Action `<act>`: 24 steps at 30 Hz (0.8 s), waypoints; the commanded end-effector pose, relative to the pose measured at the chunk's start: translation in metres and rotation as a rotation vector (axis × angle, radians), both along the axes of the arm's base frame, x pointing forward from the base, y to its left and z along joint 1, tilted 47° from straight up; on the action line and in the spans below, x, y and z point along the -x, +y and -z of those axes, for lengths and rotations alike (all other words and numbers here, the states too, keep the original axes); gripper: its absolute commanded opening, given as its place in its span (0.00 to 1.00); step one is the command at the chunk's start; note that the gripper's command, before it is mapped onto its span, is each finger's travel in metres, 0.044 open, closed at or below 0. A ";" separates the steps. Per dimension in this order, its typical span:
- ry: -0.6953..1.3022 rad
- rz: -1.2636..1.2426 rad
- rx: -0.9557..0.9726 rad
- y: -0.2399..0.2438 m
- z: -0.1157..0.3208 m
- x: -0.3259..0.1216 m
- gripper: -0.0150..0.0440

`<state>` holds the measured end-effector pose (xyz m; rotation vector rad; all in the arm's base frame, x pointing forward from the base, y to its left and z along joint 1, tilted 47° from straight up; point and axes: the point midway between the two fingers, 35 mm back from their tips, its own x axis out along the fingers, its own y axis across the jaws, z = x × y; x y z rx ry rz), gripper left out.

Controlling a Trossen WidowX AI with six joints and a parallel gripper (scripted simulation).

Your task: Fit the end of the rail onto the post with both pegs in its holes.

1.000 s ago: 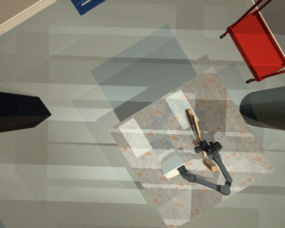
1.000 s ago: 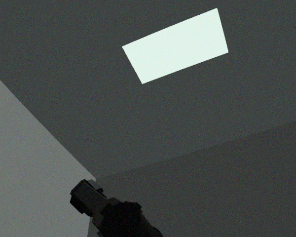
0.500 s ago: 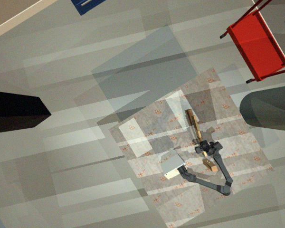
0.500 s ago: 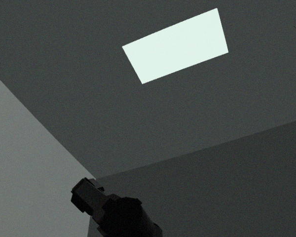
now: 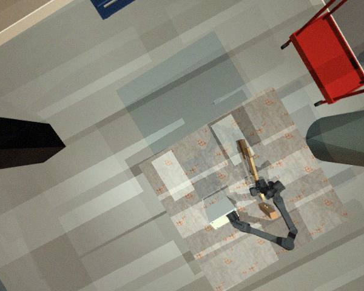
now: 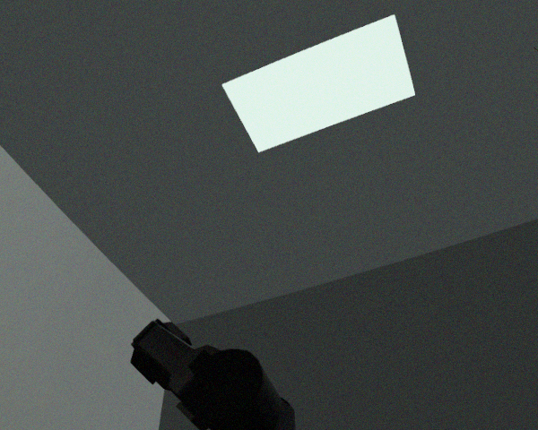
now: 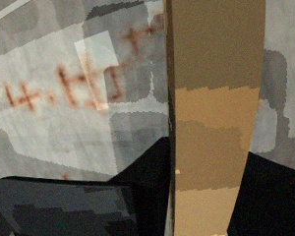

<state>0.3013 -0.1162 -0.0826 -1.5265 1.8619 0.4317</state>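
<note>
The wooden rail [image 5: 253, 168] [image 7: 213, 143] runs from the footboard block [image 5: 241, 144] toward the post [image 5: 269, 211]. Its far end is at the block; the bracket fit is too small to judge. My gripper [image 5: 259, 188] [image 7: 186, 144] is shut on the rail close to its near end, with a dark finger on each side in the wrist view. The rail's near end shows just past the gripper, with a narrow gap to the post in the overhead view. A small pale spot at the post may be a peg. The holes are hidden, and the rail's height and tilt cannot be told.
A grey and white box-like object [image 5: 219, 209] stands left of the post, beside the arm's dark lower end [image 5: 233, 216]. The arm's links [image 5: 263, 235] bend around the post's near side. A red cart [image 5: 329, 59] is far off. The exterior view shows mostly ceiling and a dark arm part [image 6: 232, 389].
</note>
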 end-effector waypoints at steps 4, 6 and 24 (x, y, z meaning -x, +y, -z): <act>-0.007 -0.005 -0.005 0.006 -0.004 -0.002 0.25; -0.007 -0.005 -0.006 0.006 -0.004 -0.002 0.25; -0.007 -0.005 -0.006 0.013 -0.010 -0.003 0.25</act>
